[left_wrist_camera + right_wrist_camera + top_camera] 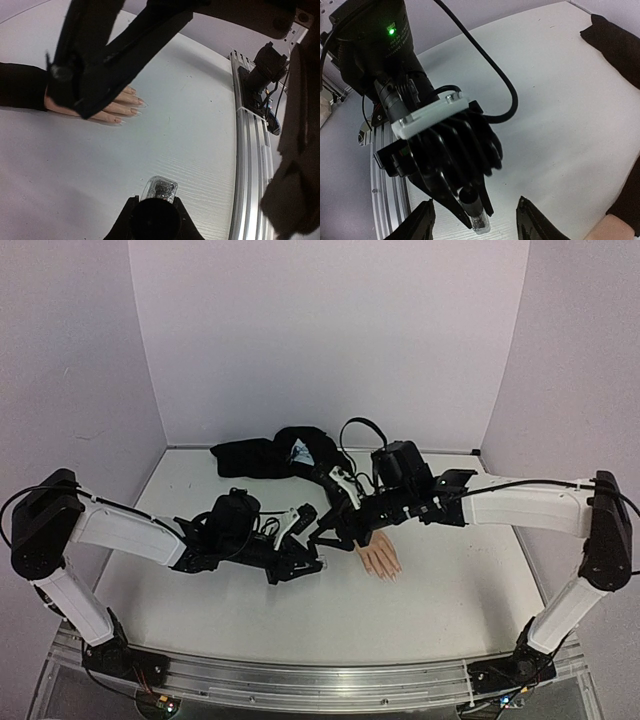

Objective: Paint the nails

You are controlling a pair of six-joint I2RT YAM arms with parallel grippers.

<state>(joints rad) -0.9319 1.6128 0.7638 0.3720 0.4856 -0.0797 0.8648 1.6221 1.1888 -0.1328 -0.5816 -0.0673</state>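
Top view: the nails [392, 574] tip a mannequin hand [380, 560] lying flat on the bench [450, 590], near its middle.
Left wrist: left hand [156, 201] clamped on a small clear bottle [160, 188]; nails lie beyond it.
Right wrist: right hand [476, 212] parted, straddling that bottle without contact.

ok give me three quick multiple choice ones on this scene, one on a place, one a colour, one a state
1. Where does the mannequin hand lie? A in a box; B flat on the table; C in a claw.
2. Its sleeve is: A black; B red; C white.
3. The left claw is: A open, empty; B shut on the small bottle; C shut on the sleeve.
Answers: B, it rests on the white surface; A, seen in the left wrist view; B, the bottle sits clamped in it.
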